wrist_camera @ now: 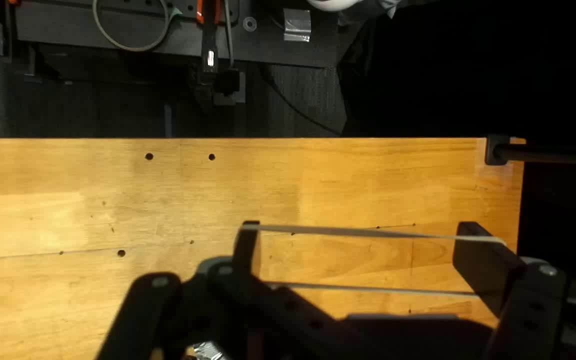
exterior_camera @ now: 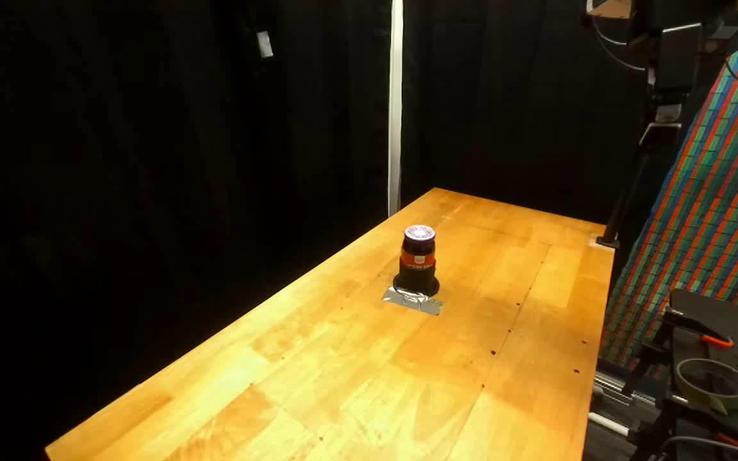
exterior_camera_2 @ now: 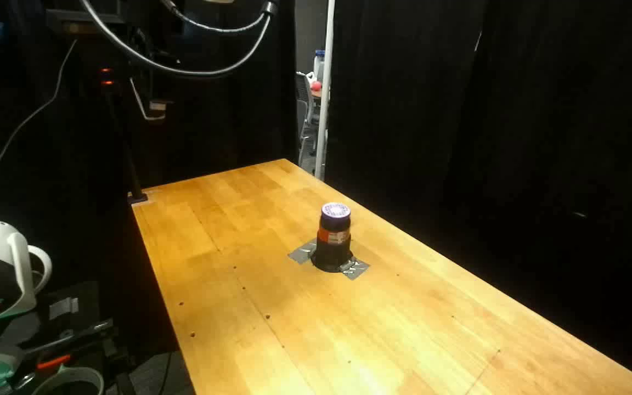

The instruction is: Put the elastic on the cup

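In an exterior view, a black curtain (exterior_camera: 151, 160) hangs at the left, followed by a pale pole (exterior_camera: 395, 102). The cup (exterior_camera: 418, 261) stands next, upright on the wooden worktop (exterior_camera: 343, 384), with grey tape (exterior_camera: 410, 303) at its foot; farther right come a striped sheet (exterior_camera: 715, 211) and a ring-shaped tape roll (exterior_camera: 734, 399). In the wrist view, the pincer (wrist_camera: 362, 228) is released, its 2 fingers (wrist_camera: 483, 272) spread well apart. The thin, pale elastic (wrist_camera: 348, 231) stretches across the gap between them in 2 strands, above the worktop.

Free room around the cup (exterior_camera: 418, 264), post (wrist_camera: 543, 154) at corner of table (exterior_camera: 356, 358)
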Motion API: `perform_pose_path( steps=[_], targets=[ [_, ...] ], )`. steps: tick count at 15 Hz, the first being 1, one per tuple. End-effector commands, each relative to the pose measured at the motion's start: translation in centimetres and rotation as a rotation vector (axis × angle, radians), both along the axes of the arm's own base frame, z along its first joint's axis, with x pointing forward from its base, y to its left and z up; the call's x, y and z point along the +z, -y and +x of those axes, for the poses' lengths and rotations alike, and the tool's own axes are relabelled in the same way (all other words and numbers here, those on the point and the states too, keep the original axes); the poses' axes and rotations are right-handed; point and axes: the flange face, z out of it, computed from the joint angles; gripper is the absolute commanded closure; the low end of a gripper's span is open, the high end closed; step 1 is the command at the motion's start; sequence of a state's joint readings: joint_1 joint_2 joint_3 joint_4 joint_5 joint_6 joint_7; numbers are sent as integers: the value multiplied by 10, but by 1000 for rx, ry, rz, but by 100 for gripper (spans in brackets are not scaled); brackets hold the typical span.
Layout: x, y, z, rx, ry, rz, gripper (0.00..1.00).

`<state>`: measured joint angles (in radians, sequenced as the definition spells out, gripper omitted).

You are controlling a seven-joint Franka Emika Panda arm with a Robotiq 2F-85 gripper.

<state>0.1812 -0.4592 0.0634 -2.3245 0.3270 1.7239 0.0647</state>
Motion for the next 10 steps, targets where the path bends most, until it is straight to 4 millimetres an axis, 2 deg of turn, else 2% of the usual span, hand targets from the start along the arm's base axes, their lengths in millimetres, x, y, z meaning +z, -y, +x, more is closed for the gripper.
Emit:
perform_pose_path(
  steps=[1,7,8,10],
  targets=[
    [1,0,1,0,2,0,0],
    [6,0,1,0,11,2,0],
    [9,-11,7,1,16,-14,0],
    [6,-32,41,-24,43,-81,0]
  ],
)
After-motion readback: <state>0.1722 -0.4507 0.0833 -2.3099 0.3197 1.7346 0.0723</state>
